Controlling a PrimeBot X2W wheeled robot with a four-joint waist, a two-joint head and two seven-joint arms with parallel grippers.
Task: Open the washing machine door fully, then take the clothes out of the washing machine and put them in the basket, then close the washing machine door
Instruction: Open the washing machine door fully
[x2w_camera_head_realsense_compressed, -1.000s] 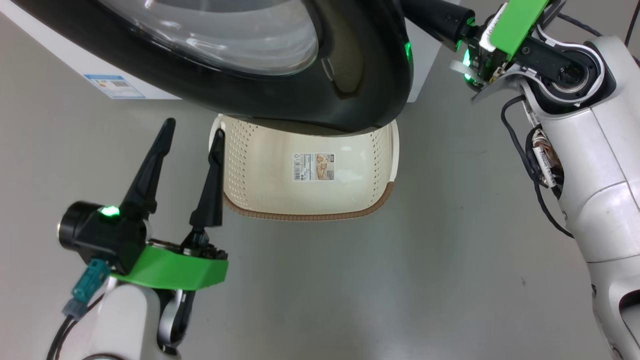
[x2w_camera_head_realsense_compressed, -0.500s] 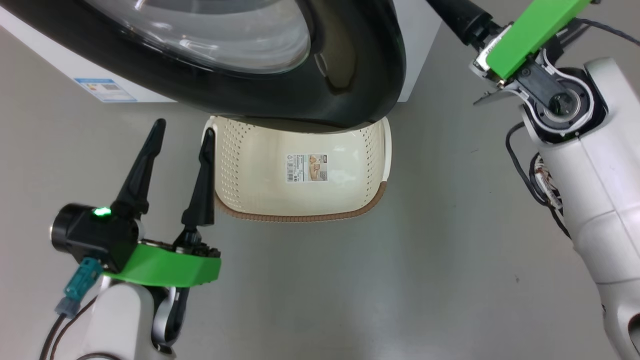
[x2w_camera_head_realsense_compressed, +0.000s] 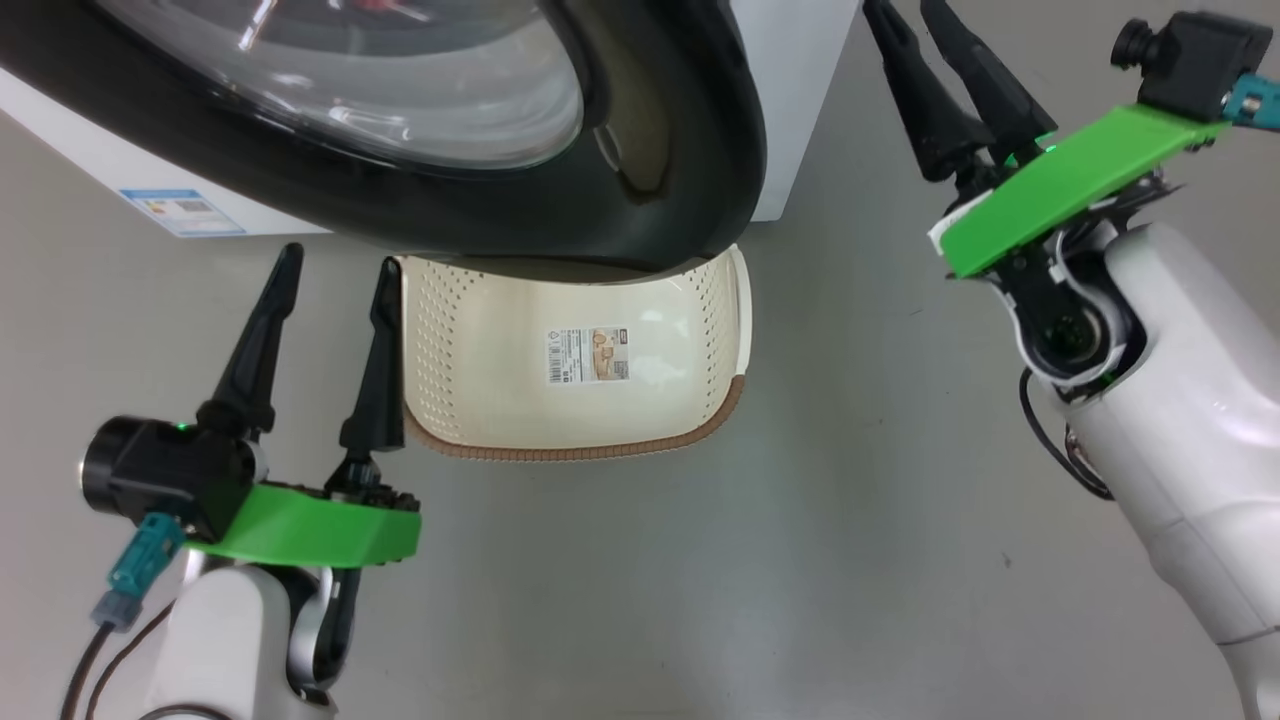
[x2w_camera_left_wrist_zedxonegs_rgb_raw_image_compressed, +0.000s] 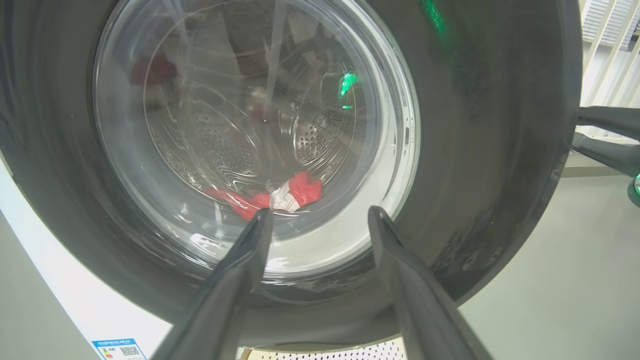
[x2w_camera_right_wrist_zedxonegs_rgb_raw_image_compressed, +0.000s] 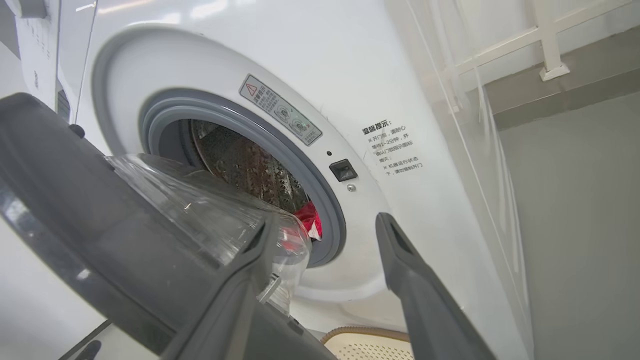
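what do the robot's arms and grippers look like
The left gripper and right gripper each have two long, tapering black fingers on a bright green plate, with a black wrist camera and teal plug. The forearms are smooth white shells; black cables loop at the joints.

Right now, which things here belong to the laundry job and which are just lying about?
Job: washing machine door, partly open; red clothes inside; washing machine; basket below the door.
Just there: clear plastic sheet; white railing.
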